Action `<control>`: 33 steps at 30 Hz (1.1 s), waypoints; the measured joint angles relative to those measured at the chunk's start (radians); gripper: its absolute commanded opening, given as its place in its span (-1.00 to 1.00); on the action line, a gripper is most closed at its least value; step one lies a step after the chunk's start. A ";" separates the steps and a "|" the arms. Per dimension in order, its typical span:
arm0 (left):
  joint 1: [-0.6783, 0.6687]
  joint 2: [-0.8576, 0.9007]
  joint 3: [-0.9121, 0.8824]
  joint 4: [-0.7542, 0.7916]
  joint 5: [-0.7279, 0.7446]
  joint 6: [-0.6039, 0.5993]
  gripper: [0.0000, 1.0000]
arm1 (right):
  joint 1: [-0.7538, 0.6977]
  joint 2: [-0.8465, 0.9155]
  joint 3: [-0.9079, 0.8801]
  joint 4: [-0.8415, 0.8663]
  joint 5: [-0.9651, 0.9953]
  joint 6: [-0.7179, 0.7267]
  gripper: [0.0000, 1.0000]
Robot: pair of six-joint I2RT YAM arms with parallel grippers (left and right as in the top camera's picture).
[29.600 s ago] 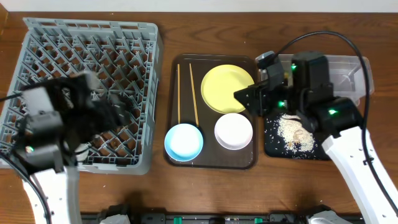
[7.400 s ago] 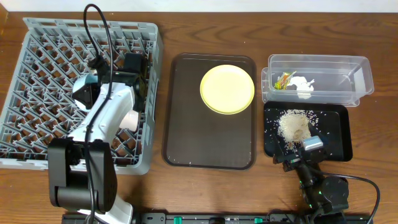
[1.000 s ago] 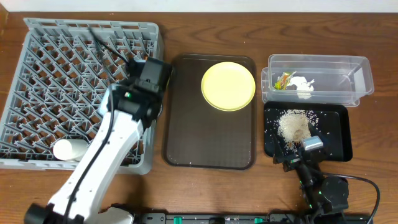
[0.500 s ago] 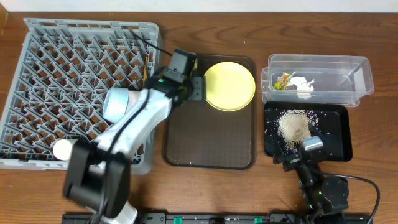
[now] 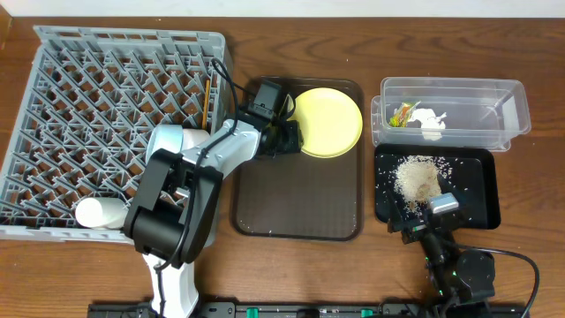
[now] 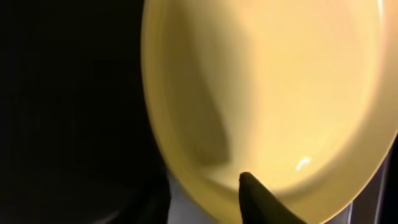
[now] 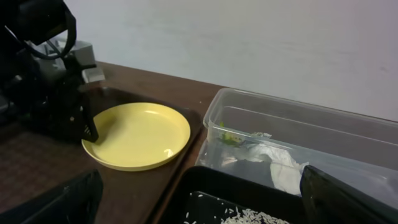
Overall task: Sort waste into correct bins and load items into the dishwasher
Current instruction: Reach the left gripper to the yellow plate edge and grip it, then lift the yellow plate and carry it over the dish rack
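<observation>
The pale-yellow plate (image 5: 331, 122) lies flat at the back of the brown serving tray (image 5: 296, 203). My left gripper (image 5: 292, 139) straddles the plate's left rim (image 6: 186, 180): one fingertip (image 6: 255, 193) rests over the inside, the other sits dark below, and a thin gap shows beside the rim. The right wrist view shows that gripper (image 7: 87, 127) at the plate (image 7: 140, 134). My right gripper (image 7: 205, 205) stands open over the black tray (image 5: 477, 177), which holds the rice scraps (image 5: 417, 181). The wrapper (image 5: 403, 113) and tissue (image 5: 430, 121) lie in the clear tub (image 5: 494, 88).
The grey dish rack (image 5: 115, 88) fills the left side. A white bowl (image 5: 97, 212) lies on its side at the rack's front. The chopsticks (image 5: 206, 102) stand by its right wall. My left arm stretches from the rack's front corner across to the serving tray.
My left arm swung right from the rack to the plate's left edge. Its jaws narrowed around the rim. The plate and my right arm stayed put.
</observation>
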 measured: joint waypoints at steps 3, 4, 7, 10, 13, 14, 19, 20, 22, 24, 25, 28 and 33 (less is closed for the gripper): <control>0.000 0.014 0.006 0.013 0.023 -0.009 -0.58 | 0.000 0.000 0.000 0.000 0.000 0.000 0.98; 0.000 0.020 0.008 0.019 0.036 -0.012 -0.63 | 0.000 0.000 0.000 0.000 0.000 0.000 0.98; 0.005 0.037 0.011 0.043 0.078 -0.017 -0.85 | 0.000 0.000 0.000 0.000 0.000 0.000 0.98; 0.005 0.048 0.012 0.050 0.128 -0.013 -0.85 | 0.000 0.000 0.000 0.000 0.000 0.000 0.99; 0.011 0.052 0.012 0.056 0.186 -0.002 -0.85 | 0.000 0.000 0.000 0.000 0.000 0.000 0.99; 0.019 0.053 0.012 0.060 0.220 0.008 -0.85 | 0.000 0.000 0.000 0.000 0.000 0.000 0.99; 0.096 0.027 0.012 0.080 0.401 0.040 -0.85 | 0.000 0.000 0.000 0.000 0.000 0.000 0.98; 0.117 0.011 0.012 0.080 0.435 0.043 -0.85 | 0.000 0.000 0.000 0.000 0.000 0.000 0.99; 0.167 -0.037 0.011 0.080 0.512 0.046 -0.85 | 0.000 0.000 0.000 0.000 0.000 0.000 0.99; 0.221 -0.098 0.011 0.084 0.588 0.047 -0.85 | 0.000 0.000 0.000 0.000 0.000 0.000 0.99; 0.247 -0.130 0.011 0.084 0.621 0.047 -0.85 | 0.000 0.000 0.000 0.000 0.000 0.000 0.98; 0.333 -0.222 0.011 0.084 0.703 0.047 -0.85 | 0.000 0.000 0.000 0.000 0.000 0.000 0.99; 0.521 -0.351 0.011 0.024 0.770 0.072 -0.85 | 0.000 0.000 0.000 0.000 0.000 0.000 0.98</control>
